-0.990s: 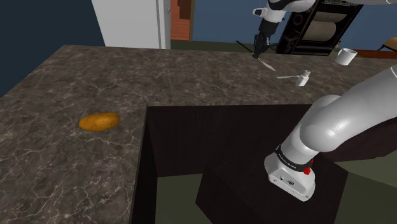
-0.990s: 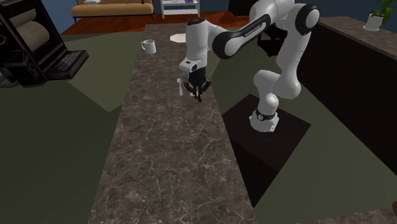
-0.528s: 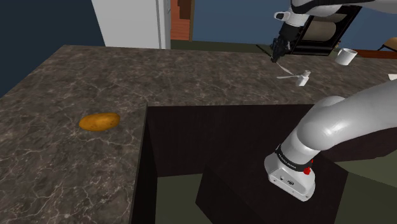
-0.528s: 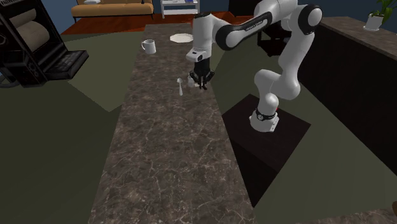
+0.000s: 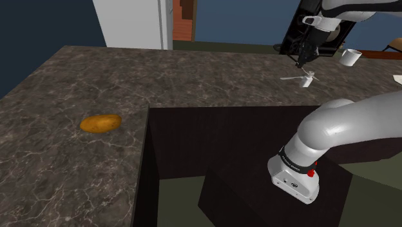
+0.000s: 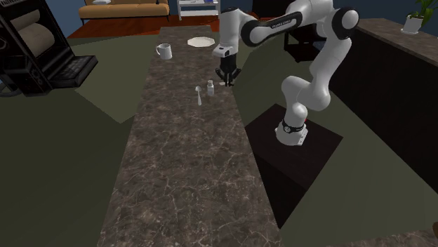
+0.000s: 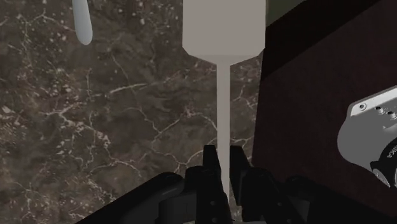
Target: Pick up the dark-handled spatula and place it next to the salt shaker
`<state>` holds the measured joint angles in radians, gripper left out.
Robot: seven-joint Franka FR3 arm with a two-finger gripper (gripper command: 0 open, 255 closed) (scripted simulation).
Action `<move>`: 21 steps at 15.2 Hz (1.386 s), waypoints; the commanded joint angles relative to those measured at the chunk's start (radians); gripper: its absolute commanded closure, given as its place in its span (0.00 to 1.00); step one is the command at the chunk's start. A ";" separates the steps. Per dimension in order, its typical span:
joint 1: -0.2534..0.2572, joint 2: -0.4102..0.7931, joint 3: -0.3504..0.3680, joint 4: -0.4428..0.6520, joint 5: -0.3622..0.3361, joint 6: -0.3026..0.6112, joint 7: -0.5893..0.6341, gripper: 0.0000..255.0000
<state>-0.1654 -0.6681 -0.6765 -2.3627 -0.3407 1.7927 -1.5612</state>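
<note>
The shoulder camera sits beside the stand [image 5: 238, 200], a little behind it, and looks down over the counter [image 5: 77, 77]. The near corner is close to it, while the salt shaker [image 5: 308, 78] and the mug [image 5: 351, 57] are far. The second exterior camera is high over the counter's end away from the mug and looks along its length, with the stand and arm [image 6: 319, 63] on that view's right. Both views share the counter, shaker, mug and stand. The wrist camera looks down along the gripper [image 7: 222, 151] and the pale spatula [image 7: 222, 25] it clasps, very near the counter's edge beside the stand.
</note>
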 commanded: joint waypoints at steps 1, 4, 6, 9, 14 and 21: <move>-0.027 -0.026 -0.024 -0.001 -0.026 -0.018 -0.040 1.00; -0.062 -0.051 -0.068 0.010 -0.064 -0.041 -0.105 1.00; -0.080 -0.062 -0.098 0.022 -0.086 -0.054 -0.146 1.00; -0.082 -0.060 -0.115 -0.013 -0.098 -0.015 -0.145 1.00; -0.084 -0.050 -0.147 -0.068 -0.118 0.052 -0.143 1.00; -0.081 -0.025 -0.200 -0.137 -0.146 0.150 -0.143 1.00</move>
<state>-0.2463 -0.6969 -0.8682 -2.4913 -0.4823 1.9293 -1.7034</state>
